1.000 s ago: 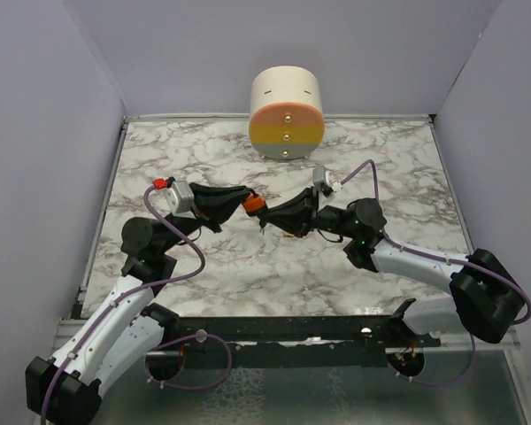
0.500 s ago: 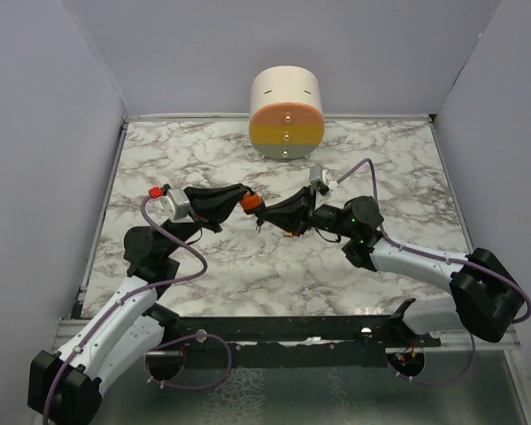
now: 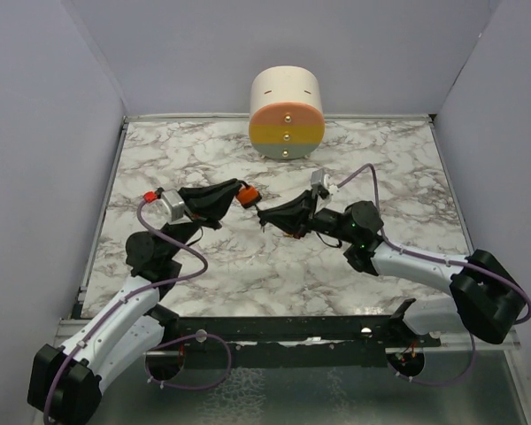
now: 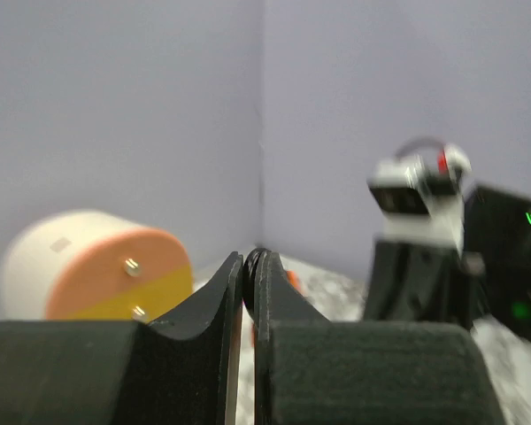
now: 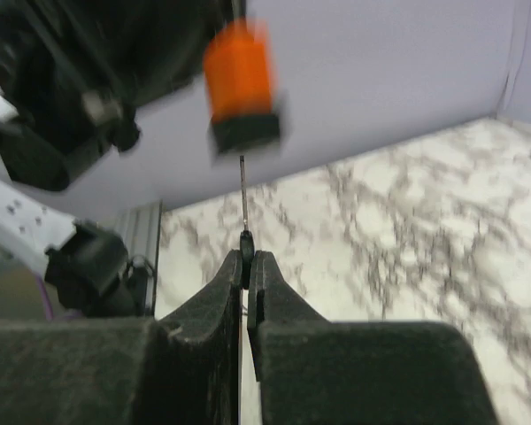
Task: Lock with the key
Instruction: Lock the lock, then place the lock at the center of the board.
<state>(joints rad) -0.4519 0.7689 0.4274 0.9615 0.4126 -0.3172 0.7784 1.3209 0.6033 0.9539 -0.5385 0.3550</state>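
Observation:
My left gripper [image 3: 233, 195] is shut on a small orange padlock [image 3: 247, 193] and holds it above the table. In the left wrist view the jaws are closed on a black part of it [image 4: 254, 263], and the orange body is mostly hidden behind them. My right gripper [image 3: 265, 217] is shut on the key, just right of the padlock. In the right wrist view the key's black head [image 5: 246, 251] is pinched at the tips. Its thin shaft [image 5: 242, 190] points up at the padlock's black end [image 5: 242, 84]. I cannot tell whether the shaft touches it.
A cream drum with an orange and yellow face [image 3: 286, 113] and small metal studs stands at the back edge of the marble table [image 3: 398, 177]. It also shows in the left wrist view [image 4: 97, 266]. Grey walls enclose the left, back and right.
My left gripper has moved the padlock slightly to the left. My right gripper with the key has shifted slightly, and the gap between them is a little wider.

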